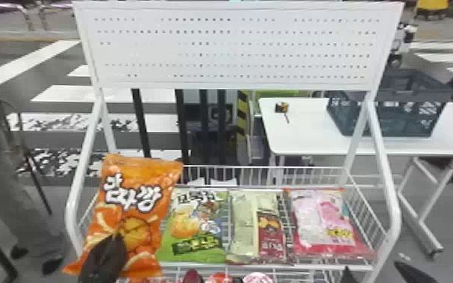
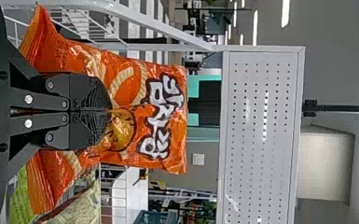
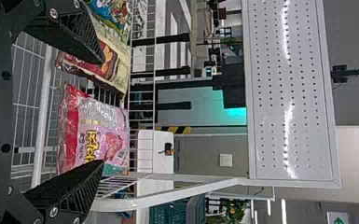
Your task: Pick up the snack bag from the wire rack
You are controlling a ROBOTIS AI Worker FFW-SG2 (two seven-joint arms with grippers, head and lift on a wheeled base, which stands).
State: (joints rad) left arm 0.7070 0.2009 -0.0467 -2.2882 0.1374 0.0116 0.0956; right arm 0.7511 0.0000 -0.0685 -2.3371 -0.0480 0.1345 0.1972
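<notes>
1. Gripping front of orange snack bag (image 1: 135,167) w/ L gripper (image 1: 117,238), fingers clenched.
2. Held upright, slightly tilted, extending above & to either side of fingertips, at L end of wire rack (image 1: 312,267).
3. Spread apart nr. rack's R end w/ R gripper (image 1: 371,265).

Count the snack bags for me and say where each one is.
4. The orange bag is gripped by the left hand. The green bag, cream bag and pink bag lie left to right in the wire rack. Others may be hidden below.
</notes>
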